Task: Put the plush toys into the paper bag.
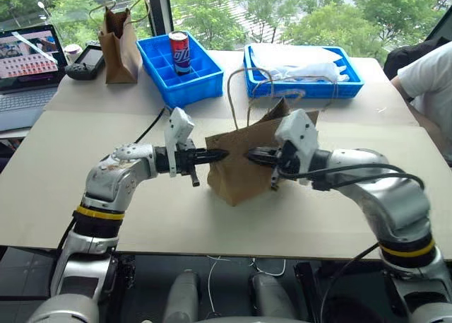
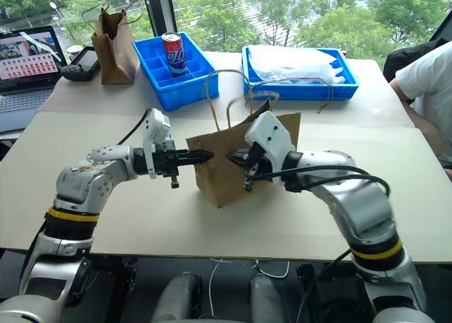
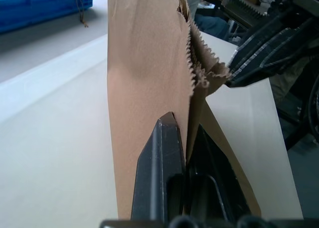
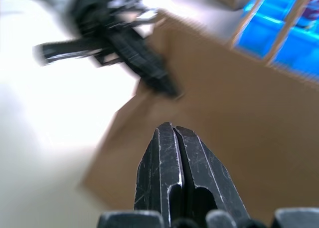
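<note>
A plain brown paper bag with pale twine handles is seen on a cream table; two bright blue trays are seen behind; a red and blue can is seen in one; black fingers are seen on both silver arms.

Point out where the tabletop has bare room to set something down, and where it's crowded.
Bare: the near strip of table in front of the paper bag, and the right stretch toward the seated person. Crowded: the far edge, with the small bag, two blue trays and laptop.
</note>
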